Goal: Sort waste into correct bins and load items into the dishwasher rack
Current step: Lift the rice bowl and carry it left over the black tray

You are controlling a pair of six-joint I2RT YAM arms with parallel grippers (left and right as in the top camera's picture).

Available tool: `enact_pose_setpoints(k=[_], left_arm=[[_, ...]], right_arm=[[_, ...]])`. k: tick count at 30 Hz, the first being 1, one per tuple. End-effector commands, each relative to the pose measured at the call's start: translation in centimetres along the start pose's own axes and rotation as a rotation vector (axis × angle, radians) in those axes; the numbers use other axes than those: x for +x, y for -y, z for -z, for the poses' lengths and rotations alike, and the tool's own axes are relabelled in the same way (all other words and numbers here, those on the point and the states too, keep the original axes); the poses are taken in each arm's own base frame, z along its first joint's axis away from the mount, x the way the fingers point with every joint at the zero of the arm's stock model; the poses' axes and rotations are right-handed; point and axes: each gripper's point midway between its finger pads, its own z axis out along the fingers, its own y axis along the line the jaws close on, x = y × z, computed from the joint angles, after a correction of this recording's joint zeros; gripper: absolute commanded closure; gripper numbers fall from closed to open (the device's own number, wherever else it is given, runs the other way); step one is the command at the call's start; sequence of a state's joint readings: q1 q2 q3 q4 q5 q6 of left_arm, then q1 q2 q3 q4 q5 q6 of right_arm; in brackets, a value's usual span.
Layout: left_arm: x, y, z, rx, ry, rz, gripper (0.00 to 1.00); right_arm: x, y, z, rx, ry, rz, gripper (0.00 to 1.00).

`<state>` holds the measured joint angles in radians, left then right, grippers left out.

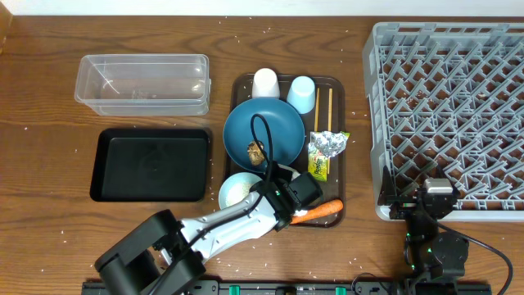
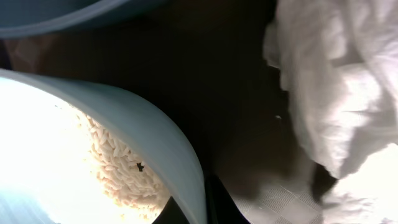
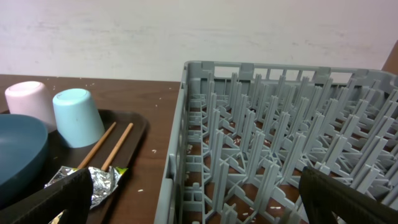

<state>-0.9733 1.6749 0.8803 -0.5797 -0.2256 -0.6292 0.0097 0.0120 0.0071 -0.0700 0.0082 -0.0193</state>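
Dark wood-grain table (image 1: 49,123) with white specks scattered across it; a plain white wall (image 3: 186,31) is behind. The left gripper (image 1: 278,188) is low over the brown tray (image 1: 241,94), between the light-blue bowl (image 1: 236,190) holding rice (image 2: 118,165) and the crumpled napkin (image 2: 336,81); its jaws are shut. The right gripper (image 3: 196,186) is spread wide and empty at the near edge of the grey rack (image 1: 446,115). The carrot (image 1: 321,210) lies at the tray's front. The clear tub (image 1: 141,82) and black tray (image 1: 151,164) sit to the left.
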Motion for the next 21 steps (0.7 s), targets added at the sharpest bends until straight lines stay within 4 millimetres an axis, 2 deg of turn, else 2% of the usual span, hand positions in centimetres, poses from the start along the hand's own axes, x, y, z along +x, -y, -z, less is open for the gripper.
enact_pose_setpoints(k=[1,8,12,17,21], left_arm=[[-0.3,0.6,1.3,0.056,0.013,0.023,0.94],[-1.6,0.6,4.0,0.118,0.085,0.049,0.94],[-2.3,-0.1,6.1,0.158,0.127,0.082,0.94],[-4.2,-3.2,8.7,0.185,0.199,0.195,0.94],[-5.8,-6.1,10.0,0.229,0.238,0.255,0.94]], right_arm=[[0.0,-0.1,0.0,-0.002,0.000,0.008,0.01],[0.0,-0.1,0.0,-0.002,0.000,0.008,0.01],[0.0,-0.1,0.0,-0.002,0.000,0.008,0.01],[0.0,-0.1,0.0,-0.002,0.000,0.008,0.01],[0.0,-0.1,0.0,-0.002,0.000,0.008,0.01]])
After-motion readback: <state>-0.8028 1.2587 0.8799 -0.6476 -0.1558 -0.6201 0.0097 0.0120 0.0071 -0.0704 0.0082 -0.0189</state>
